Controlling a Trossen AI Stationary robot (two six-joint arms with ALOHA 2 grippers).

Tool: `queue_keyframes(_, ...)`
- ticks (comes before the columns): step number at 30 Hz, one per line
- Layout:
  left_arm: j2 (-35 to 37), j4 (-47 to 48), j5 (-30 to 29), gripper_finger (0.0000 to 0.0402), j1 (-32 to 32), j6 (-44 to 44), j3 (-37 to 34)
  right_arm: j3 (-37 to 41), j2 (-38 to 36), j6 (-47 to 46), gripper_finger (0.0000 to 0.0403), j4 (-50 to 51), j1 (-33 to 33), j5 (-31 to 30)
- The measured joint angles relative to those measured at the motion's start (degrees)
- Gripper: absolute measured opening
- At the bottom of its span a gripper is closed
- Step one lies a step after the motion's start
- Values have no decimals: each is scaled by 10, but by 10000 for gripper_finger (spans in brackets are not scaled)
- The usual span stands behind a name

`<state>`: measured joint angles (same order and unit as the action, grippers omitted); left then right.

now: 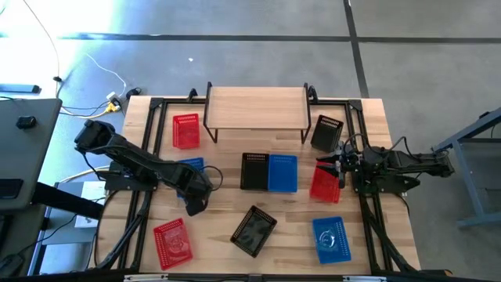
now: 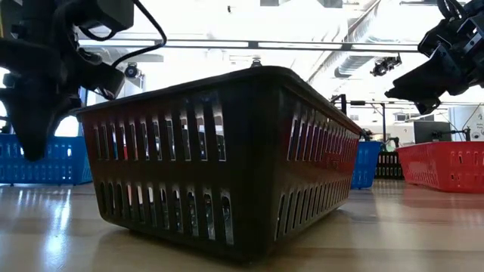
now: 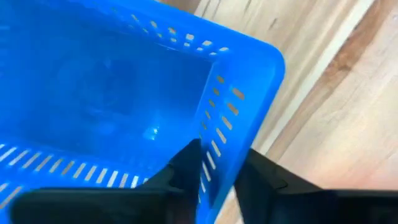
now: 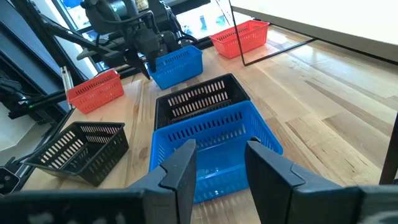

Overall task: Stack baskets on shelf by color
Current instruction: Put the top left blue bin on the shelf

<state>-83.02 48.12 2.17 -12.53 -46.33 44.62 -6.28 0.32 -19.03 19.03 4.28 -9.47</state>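
The left gripper (image 3: 217, 177) is at the left side of the table, down at a blue basket (image 1: 190, 168), and its two fingers stand on the two sides of the basket's wall, one inside and one outside; they are narrow around the wall, but I cannot tell if they already press it. The right gripper (image 4: 219, 163) hangs above the right side of the table with its fingers apart and nothing between them. It is pointing toward a second blue basket (image 4: 214, 146) in the middle of the table, which touches a black basket (image 4: 202, 99) along its long side. Just beside the right gripper stands a red basket (image 1: 324, 182), tilted a little, and behind it, near the right end of the shelf (image 1: 257, 108), is another black basket (image 1: 326, 132). The shelf is at the far side of the table, and its top board has no basket on it. A red basket (image 1: 185, 131) stands close to its left leg. At the near edge there are three more baskets, well apart from each other: a red one (image 1: 172, 241) on the left, a black one (image 1: 254, 230) turned at an angle in the middle, and a blue one (image 1: 331, 239) on the right.
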Motion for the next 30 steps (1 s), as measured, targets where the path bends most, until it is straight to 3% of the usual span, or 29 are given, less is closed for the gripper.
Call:
queue_keyframes(4, 4, 1, 4, 8, 0, -4, 0, 0, 0, 0, 122, 0, 0, 0)
queue_keyframes(15, 4, 10, 11, 2, 0, 7, 94, 0, 0, 0, 122, 0, 0, 0)
queue_keyframes(30, 4, 138, -111, 1, 21, 128, 305, 0, 0, 0, 122, 0, 0, 0)
